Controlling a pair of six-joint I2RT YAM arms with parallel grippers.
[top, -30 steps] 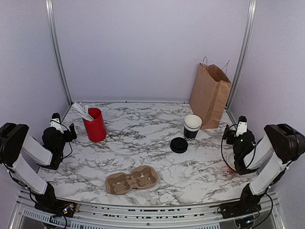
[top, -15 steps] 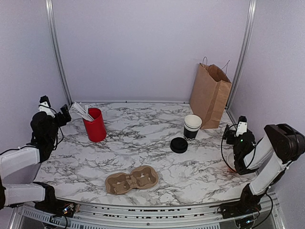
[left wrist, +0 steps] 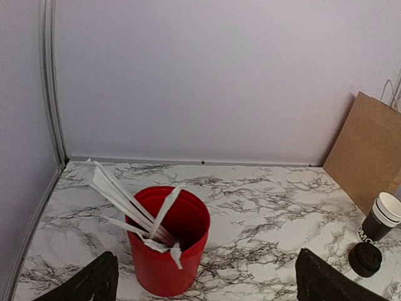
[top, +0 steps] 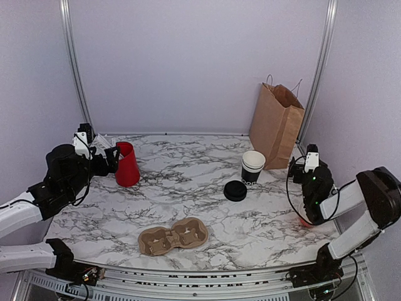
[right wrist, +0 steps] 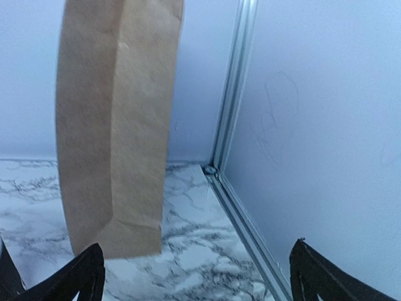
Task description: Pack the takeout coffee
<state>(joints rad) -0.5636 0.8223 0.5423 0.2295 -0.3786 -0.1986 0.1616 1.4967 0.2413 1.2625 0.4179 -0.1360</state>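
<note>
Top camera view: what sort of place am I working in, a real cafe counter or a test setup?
Most likely a lab test cell, not a cafe: bare pale walls framed by aluminium posts, a marble-patterned table, and staged props only, a paper bag, coffee cup and cardboard cup carrier.

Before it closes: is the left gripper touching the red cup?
Apart. The left wrist view shows bare marble between the left gripper and the red cup.
</note>
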